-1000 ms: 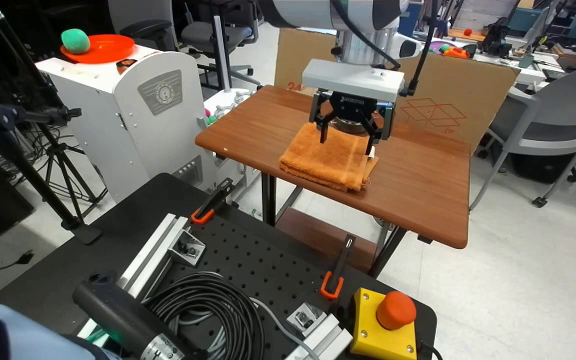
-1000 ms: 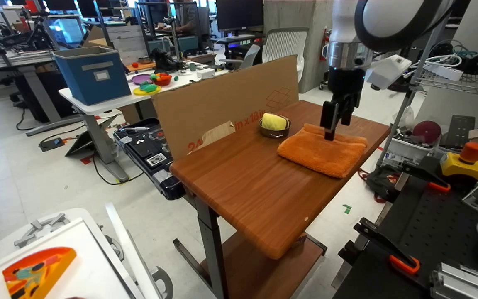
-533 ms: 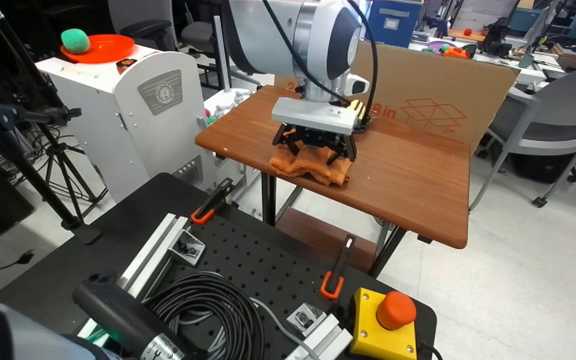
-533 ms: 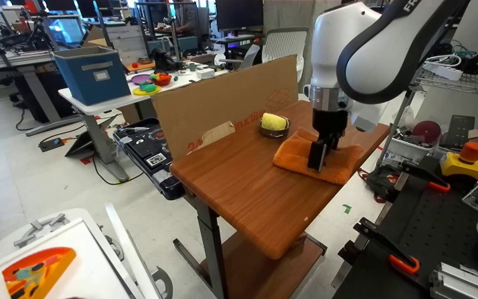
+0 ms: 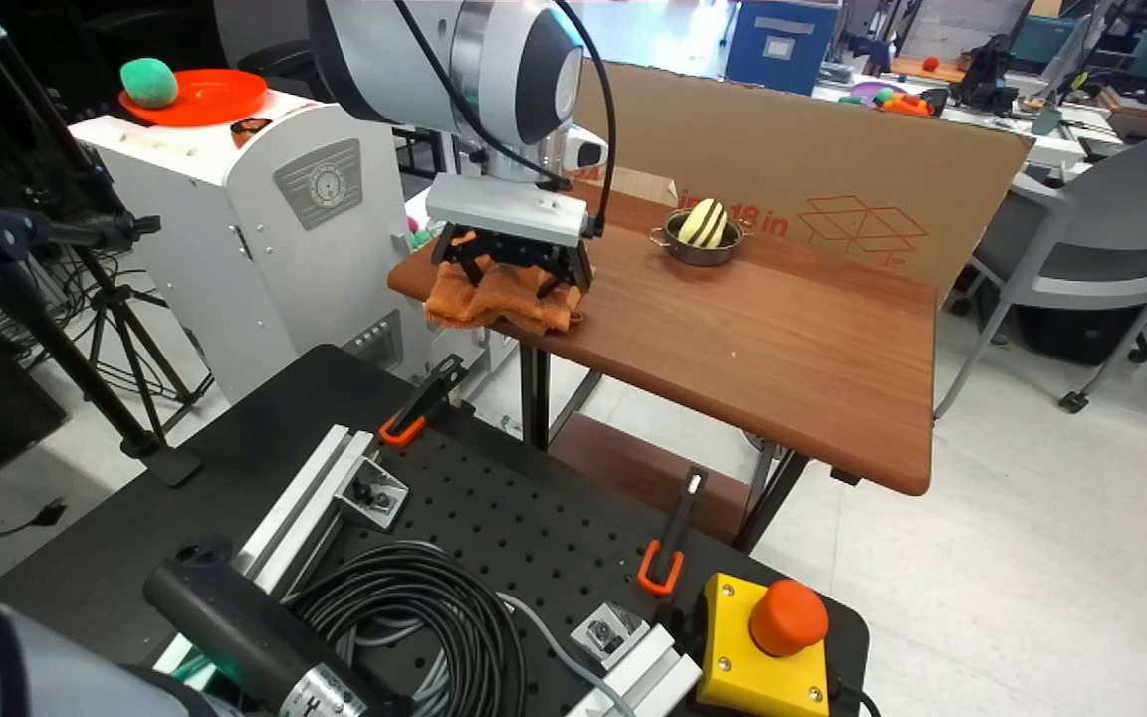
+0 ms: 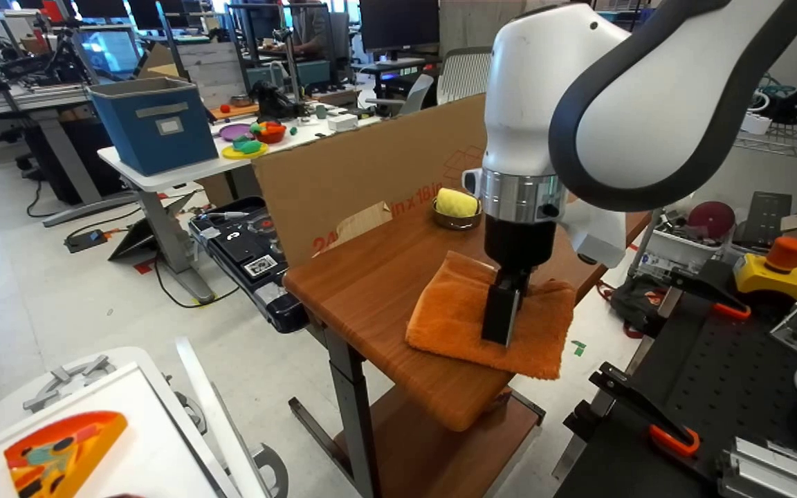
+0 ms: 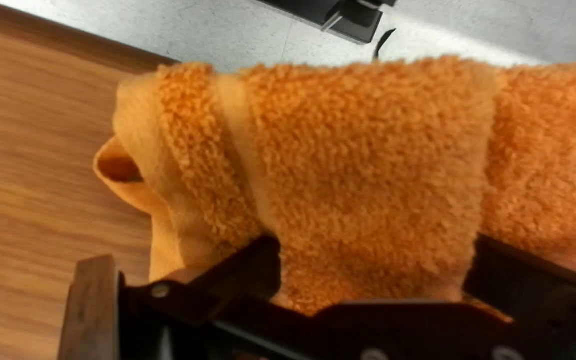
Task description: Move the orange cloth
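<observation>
— What do we have in an exterior view?
— Our end effector [image 5: 511, 289], jaws wide open, presses on a raised fold of the orange cloth [image 5: 500, 307] near one end of the wooden tabletop [image 5: 763, 344]. We see a striped yellow object [image 5: 703, 224] in a metal pot [image 5: 701, 256], and cardboard [image 5: 832, 164] printed "18 in" in red.
— In an exterior view, how does the cloth lie?
— Over the tabletop and past its edge; whether all of it rests there, we cannot tell. A blue bin [image 6: 184, 146] stands on a white table [image 6: 184, 174], its label [image 6: 170, 125] too small to read.
— The wrist view?
— The jaws press into the cloth, fabric filling the gap, with grey floor [image 7: 118, 30] beyond.
</observation>
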